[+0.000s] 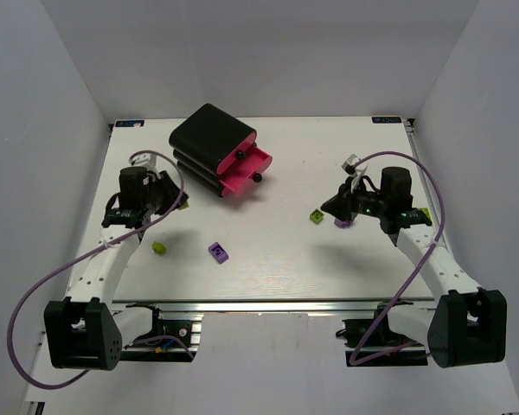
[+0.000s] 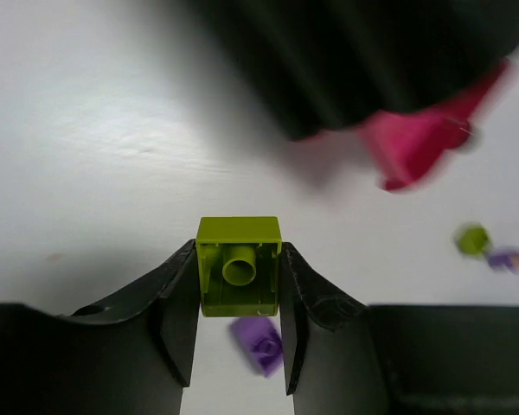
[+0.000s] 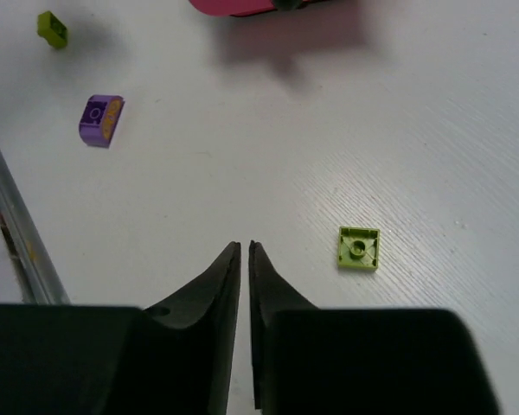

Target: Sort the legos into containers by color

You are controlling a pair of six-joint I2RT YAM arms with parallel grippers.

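- Top external view: the drawer unit (image 1: 209, 137) sits toward the far side of the tabletop (image 1: 277, 277), a bit left of centre. It's turned so the pink fronts face right and toward the arms.
- The middle drawer (image 1: 245, 183) is pulled out and the ones above and below it look pushed in. Can't tell from any view whether there's anything inside them.
- Tabletop is white with a fine grain. Plain white walls (image 1: 52, 104) on three sides, and a metal rail (image 1: 242, 304) runs along the near edge.
- Left jaws are clamped on a yellow-green brick (image 2: 239, 264), one jaw on each side wall, just left of the drawer unit. Its hollow underside with the round tube faces the wrist camera. It's squarish, so no real long axis.
- Right jaws are pretty much closed, just a thin slit, with nothing visible between them.
- A flat yellow-green brick (image 3: 359, 248) lies on the tabletop just left of the right jaws' tips. It's square.
- A purple brick (image 1: 218, 252) lies near the middle, its long axis running far-left to near-right. A small yellow-green brick (image 1: 159, 248) lies to its left.
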